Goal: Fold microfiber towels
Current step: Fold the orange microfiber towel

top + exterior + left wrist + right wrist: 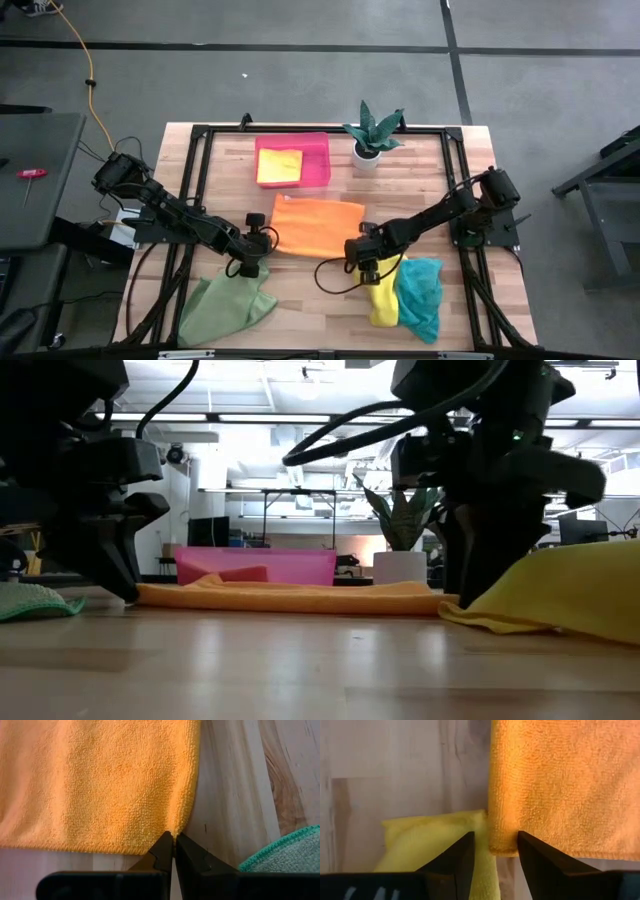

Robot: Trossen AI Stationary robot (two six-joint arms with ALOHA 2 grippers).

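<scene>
From overhead I see the orange towel [318, 226] spread flat in the middle of the wooden table [300, 290], with both arms reaching in to its near edge. My left claw [173, 839] has its tips pressed together on the towel's near left corner, pinching the hem. My right claw [495, 845] sits at the near right corner with its tips apart, straddling the orange edge but not clamped on it. Just beside that corner lies a crumpled yellow towel [384, 298], touching a teal towel [420, 295] on its outer side. A light green towel [226, 305] lies bunched at the near left of the table, close to my left claw. At the far side, a second yellow towel [279, 166] rests folded inside a pink tray [317, 145], and a potted plant [371, 133] stands beside the tray.
</scene>
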